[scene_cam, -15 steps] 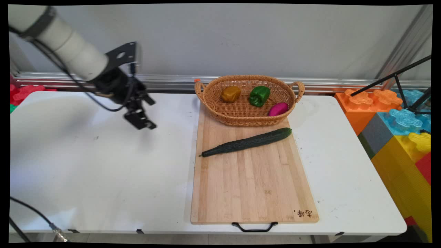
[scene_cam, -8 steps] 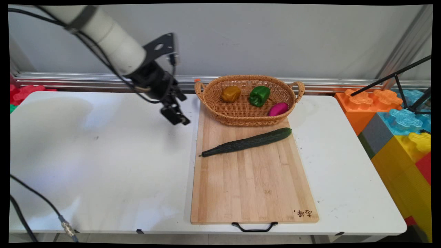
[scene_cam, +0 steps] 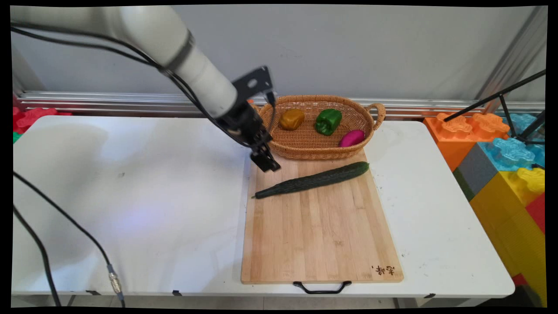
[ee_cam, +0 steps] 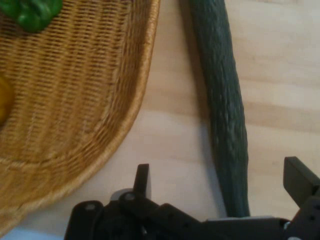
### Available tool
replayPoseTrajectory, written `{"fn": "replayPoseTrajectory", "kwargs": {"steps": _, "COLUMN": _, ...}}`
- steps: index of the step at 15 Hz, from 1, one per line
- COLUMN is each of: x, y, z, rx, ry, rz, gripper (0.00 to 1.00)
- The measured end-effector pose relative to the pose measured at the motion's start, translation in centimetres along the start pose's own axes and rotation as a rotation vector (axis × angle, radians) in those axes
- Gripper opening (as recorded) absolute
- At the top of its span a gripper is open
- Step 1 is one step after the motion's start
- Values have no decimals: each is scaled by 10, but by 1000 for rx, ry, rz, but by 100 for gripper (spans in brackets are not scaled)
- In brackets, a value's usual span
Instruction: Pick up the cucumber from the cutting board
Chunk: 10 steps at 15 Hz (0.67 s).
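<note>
Gripper is seen spread, empty, above cucumber near basket; cucumber judged long, stiff, light, bumpy-skinned; best taken mid-length, across its width.

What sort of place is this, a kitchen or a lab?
Probably a robot lab staged as a kitchen: a white table, a cutting board with a cucumber, and giant toy blocks beside it.

In the main view, the left handle of the basket is hidden behind the arm. In the hand view, the green pepper and the yellow pepper are cut off by the top and left edges
</note>
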Motion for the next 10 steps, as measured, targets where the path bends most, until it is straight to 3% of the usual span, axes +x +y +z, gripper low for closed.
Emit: {"fn": "replayPoseTrajectory", "kwargs": {"steps": 10, "x": 6, "y": 9, "z": 80, "rx": -24, "ry": 17, "rz": -89, "gripper": 100}}
